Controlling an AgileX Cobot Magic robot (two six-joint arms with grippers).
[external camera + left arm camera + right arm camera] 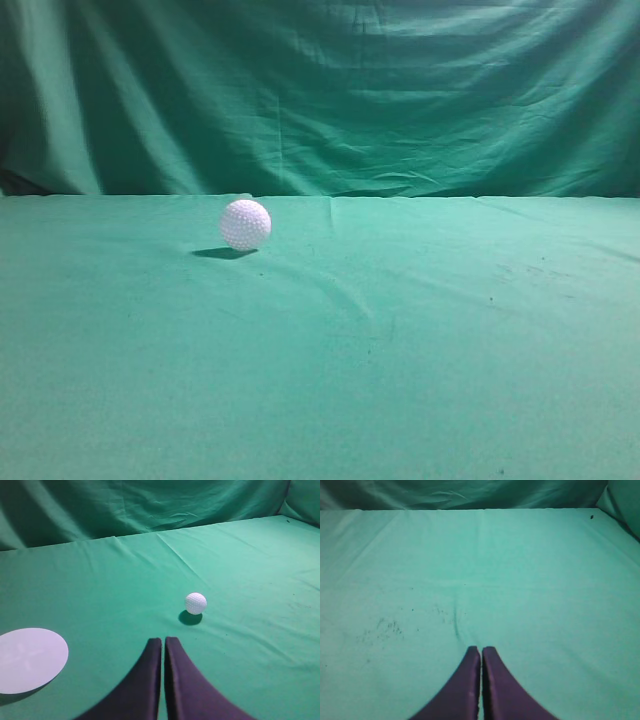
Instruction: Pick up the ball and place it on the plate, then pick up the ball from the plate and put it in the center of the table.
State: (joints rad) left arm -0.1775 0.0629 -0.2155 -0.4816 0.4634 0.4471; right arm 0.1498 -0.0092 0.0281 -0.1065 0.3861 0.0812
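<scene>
Left wrist view: ball (195, 603) sits free on the table (250, 570), touching nothing, ahead of and a little right of the left gripper (163, 641), whose jaws are pressed together and empty. Exterior view puts the ball (245, 224) toward the far edge, left of the table's middle. Plate (29, 659), flat and white, lies near the left edge, well apart from the ball. Right gripper (481, 650) also has jaws together, holding nothing, over bare cloth with dark specks; no ball in its view.

Risks, as judged:
- Jaws must part before descent, or a fingertip will knock the ball and send it rolling.
- Off-centre closing could squirt the ball out.
- Flat plate has no visible rim; a release from height may let the ball roll off.
- Cloth wrinkles may deflect it.
</scene>
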